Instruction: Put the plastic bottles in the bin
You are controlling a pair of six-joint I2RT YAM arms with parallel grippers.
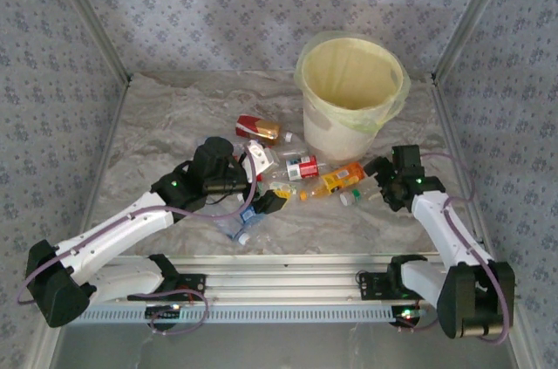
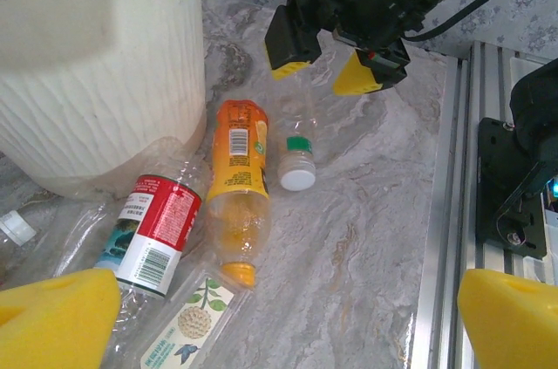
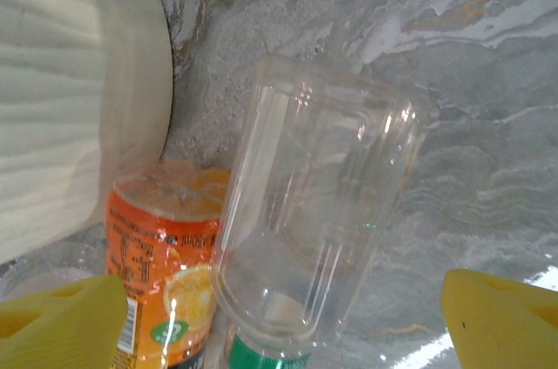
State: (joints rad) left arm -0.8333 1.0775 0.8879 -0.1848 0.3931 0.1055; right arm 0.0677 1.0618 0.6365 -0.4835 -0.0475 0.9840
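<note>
- The right pincer [image 2: 324, 75] has its jaws spread wide. Its yellow pads [image 3: 61, 321] sit either side of a clear ribbed plastic bottle with a green neck band and white cap [image 3: 318, 212], touching neither side, so nothing is gripped.
- The left pincer [image 2: 279, 321] is also fully spread and holds nothing, high over the heap of bottles near the middle of the grey marbled worktop [image 1: 174, 116].
- The tall cream-white ribbed bin with a pale yellow-green liner [image 1: 344, 129] stands upright toward the far edge, right of centre.
- An orange-tinted bottle with an orange label [image 2: 235, 186] lies on its side just beside the clear one, near the bin's wall.
- A clear bottle with a red label [image 2: 153, 229] lies next to the orange one, also close to the bin.
</note>
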